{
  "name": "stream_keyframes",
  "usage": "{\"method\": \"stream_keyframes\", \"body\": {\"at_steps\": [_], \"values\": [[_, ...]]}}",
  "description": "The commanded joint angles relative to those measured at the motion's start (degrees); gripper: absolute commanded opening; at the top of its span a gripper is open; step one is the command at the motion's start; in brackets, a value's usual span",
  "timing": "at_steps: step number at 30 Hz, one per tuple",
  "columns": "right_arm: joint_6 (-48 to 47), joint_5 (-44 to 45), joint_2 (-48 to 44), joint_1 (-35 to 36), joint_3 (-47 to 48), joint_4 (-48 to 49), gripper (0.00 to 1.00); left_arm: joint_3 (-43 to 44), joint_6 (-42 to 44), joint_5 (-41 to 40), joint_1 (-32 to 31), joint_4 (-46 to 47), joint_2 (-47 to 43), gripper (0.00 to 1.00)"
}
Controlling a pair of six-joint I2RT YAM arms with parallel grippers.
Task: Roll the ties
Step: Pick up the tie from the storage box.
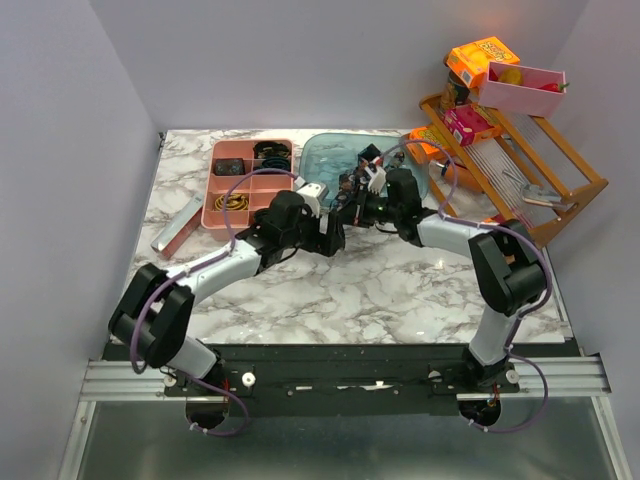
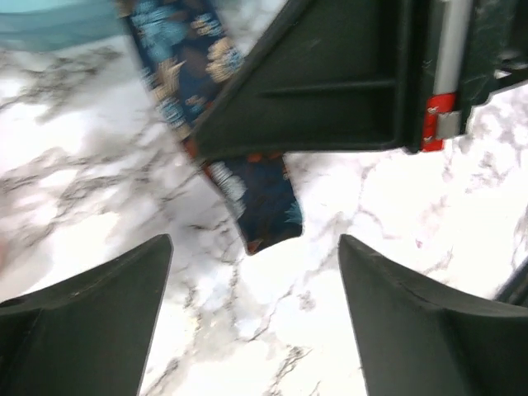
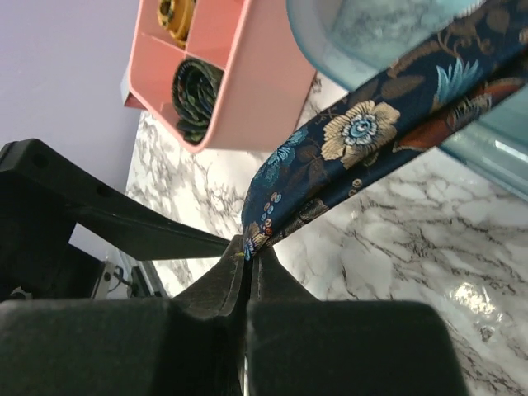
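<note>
**Right gripper (image 3: 247, 257) pinches the tie (image 3: 363, 140) by its end, left gripper (image 2: 254, 243) stands wide**

From above, the blue tub (image 1: 330, 155) sits at the far middle of the marble table (image 1: 400, 290). A pink tray (image 1: 250, 180) stands just left of the tub and a wooden rack (image 1: 520, 150) stands to its right. The left arm (image 1: 230, 265) and the right arm (image 1: 450, 232) both reach in, and their wrists meet at the near side of the tub. The tie is too hidden under them to make out here.

The left wrist camera shows the tub's edge in the top left corner. The tie runs from beside the tub out over the marble, held in the air, and its pointed tip ends just ahead of the left gripper. That gripper's two fingers (image 2: 91, 313) are spread far apart, with bare marble between them, and neither touches the cloth. The dark body of the right gripper lies across the tie partway along.

The right wrist camera shows the right gripper's fingers (image 3: 214, 289) pressed together on the narrow end of the tie. From there the folded cloth rises slantwise, clear of the marble, and passes over the tub's rim (image 3: 371, 33) at the upper right. Left of the tub the pink tray holds a rolled tie (image 3: 194, 87) standing in one compartment, and a yellow roll (image 3: 177, 12) in the one beyond
</note>
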Motion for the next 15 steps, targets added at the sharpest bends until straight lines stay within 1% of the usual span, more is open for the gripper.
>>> {"method": "stream_keyframes", "body": {"at_steps": [1, 4, 5, 7, 9, 10, 11, 12, 13, 15], "values": [[-1.89, 4.33, -5.12, 0.37, 3.83, -1.66, 0.00, 0.45, 0.04, -12.06, 0.66, -4.01, -7.82, 0.99], [-1.71, 6.70, -8.10, 0.37, 4.80, -1.31, 0.01, 0.72, -2.15, -12.42, 2.76, -3.92, -13.10, 0.99], [-1.36, 7.49, -8.81, 0.29, 5.07, -0.79, 0.00, 0.72, -3.12, -11.81, 3.38, -2.62, -14.24, 0.99], [-0.49, 8.55, -11.70, 0.29, 4.98, 2.01, 0.00, 0.89, -6.27, -8.04, 5.48, -0.77, -16.97, 0.99], [1.01, 10.22, -13.99, 0.29, 3.67, 4.74, 0.01, 0.46, -8.83, -4.09, 7.15, 3.88, -18.81, 0.99], [1.71, 10.83, -15.13, 0.29, 3.05, 8.06, 0.00, -0.33, -10.49, 0.37, 7.95, 5.99, -19.17, 0.99], [3.54, 12.32, -17.32, 0.29, 2.26, 9.92, 0.00, -0.77, -13.29, 2.24, 9.35, 10.45, -19.44, 0.99], [4.43, 12.94, -18.30, 0.29, 0.86, 11.68, 0.00, -1.30, -14.89, 4.17, 9.88, 12.67, -19.70, 0.99], [5.40, 13.73, -19.35, 0.29, 0.33, 14.31, 0.00, -1.83, -15.86, 7.58, 10.24, 14.69, -19.70, 0.99], [9.52, 15.67, -21.73, 0.20, -0.82, 16.78, 0.00, -1.40, -16.22, 10.41, 10.50, 18.04, -18.66, 0.99]]}}
